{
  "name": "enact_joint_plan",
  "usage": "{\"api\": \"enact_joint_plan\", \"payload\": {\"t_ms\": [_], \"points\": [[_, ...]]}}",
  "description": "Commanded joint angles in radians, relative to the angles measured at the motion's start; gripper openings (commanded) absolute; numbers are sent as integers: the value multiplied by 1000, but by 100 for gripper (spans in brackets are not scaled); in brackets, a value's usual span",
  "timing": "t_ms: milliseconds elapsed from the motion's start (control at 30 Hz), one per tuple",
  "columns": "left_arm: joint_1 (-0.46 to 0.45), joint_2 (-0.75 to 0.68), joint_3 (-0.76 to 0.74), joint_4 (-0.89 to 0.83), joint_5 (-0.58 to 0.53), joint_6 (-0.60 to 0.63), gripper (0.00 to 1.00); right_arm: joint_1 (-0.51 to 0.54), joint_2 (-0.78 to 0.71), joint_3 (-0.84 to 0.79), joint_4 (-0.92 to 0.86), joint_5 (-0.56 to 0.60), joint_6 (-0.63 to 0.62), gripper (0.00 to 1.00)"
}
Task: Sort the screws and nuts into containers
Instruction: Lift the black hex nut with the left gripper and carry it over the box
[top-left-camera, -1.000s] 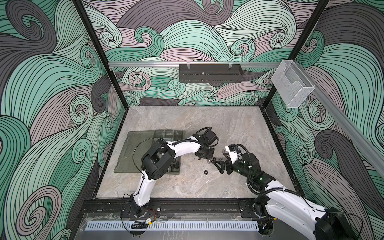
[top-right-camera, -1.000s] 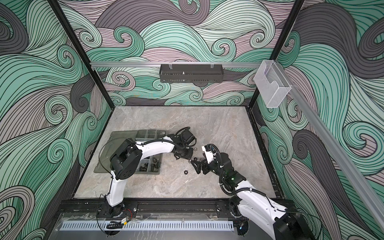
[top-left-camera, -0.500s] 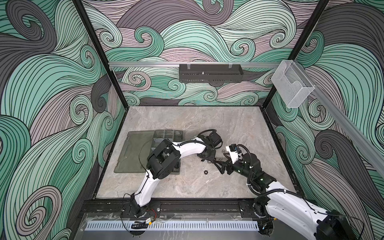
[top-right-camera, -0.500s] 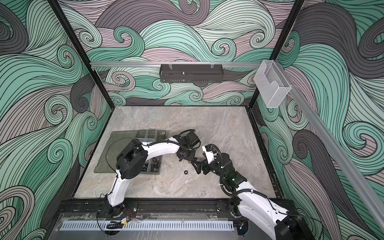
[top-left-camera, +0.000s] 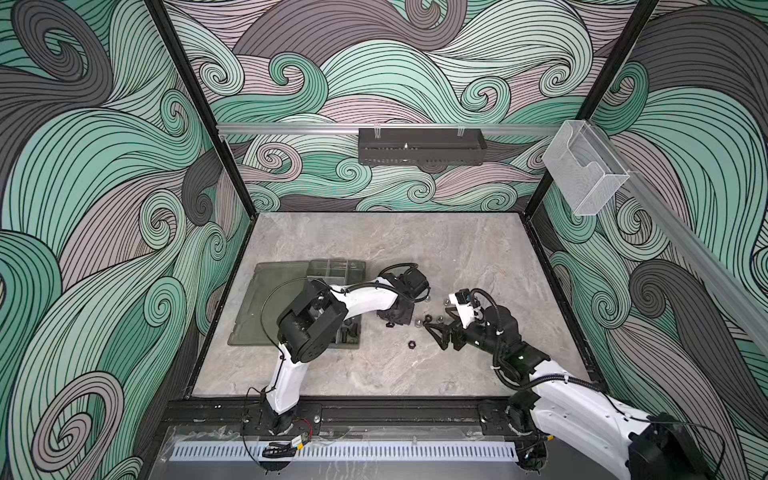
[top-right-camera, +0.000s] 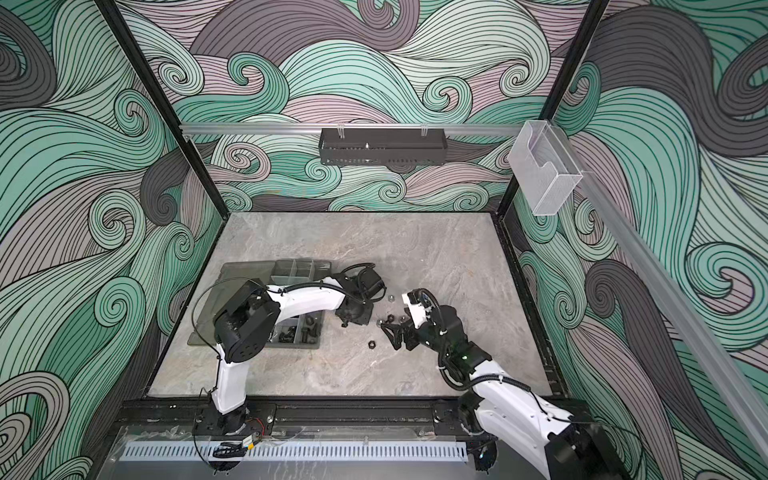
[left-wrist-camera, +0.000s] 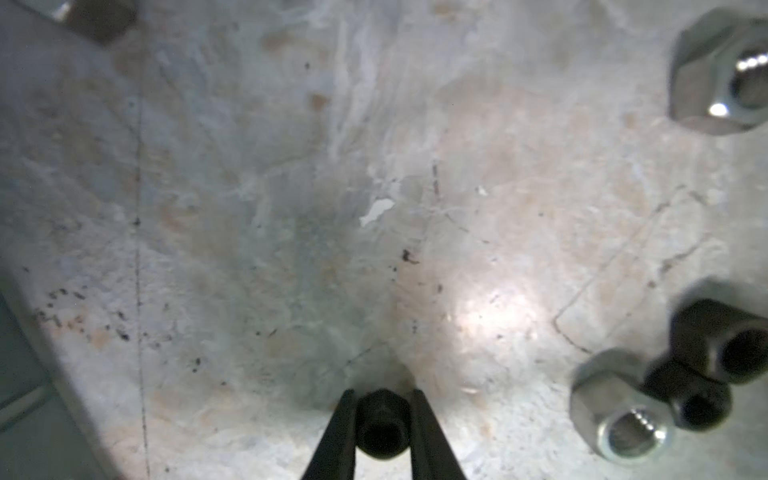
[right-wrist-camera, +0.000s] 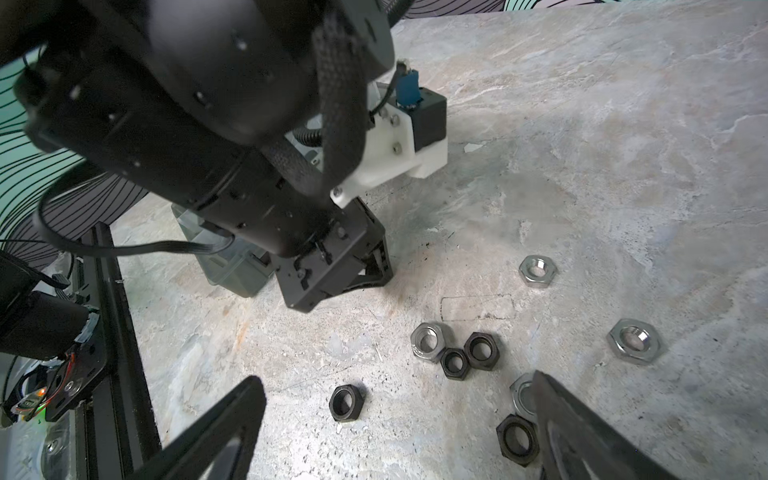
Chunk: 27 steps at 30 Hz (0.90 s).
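Loose black, silver nuts (right-wrist-camera: 468, 351) near containers (top-left-camera: 358, 272)

Left hand (left-wrist-camera: 381, 395) points down, pinched nearly closed (elbow sharply folded); right hand (right-wrist-camera: 397, 382) hangs low, spread wide.

Black and silver hardware on pale marble, inside swirling walls.
Between black fingers (left-wrist-camera: 337, 432) sits a black nut (left-wrist-camera: 380, 424); off to one side of those fingers lie silver nuts (left-wrist-camera: 619, 411) and more black nuts (left-wrist-camera: 723, 345), on a table (left-wrist-camera: 249, 208) veined in pale grey, white and beige with dark specks. The organizer box (top-left-camera: 247, 324) is translucent grey-green. The left arm (top-left-camera: 365, 301) and right arm (top-left-camera: 573, 411) are white with black joints. The walls (top-left-camera: 83, 208) carry waves of teal, mauve and charcoal, each band ruled with thin black lines.
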Motion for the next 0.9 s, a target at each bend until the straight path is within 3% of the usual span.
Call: {"api": "enact_joint_plan", "payload": {"t_ms": [0, 600, 867], "points": [[19, -17, -42, 5, 48, 17, 22, -4, 6, 9, 23, -21, -25, 99], [46, -145, -21, -46, 33, 24, 20, -4, 39, 18, 36, -55, -33, 99], [84, -271, -57, -83, 29, 14, 21, -4, 108, 32, 80, -139, -28, 99]]}}
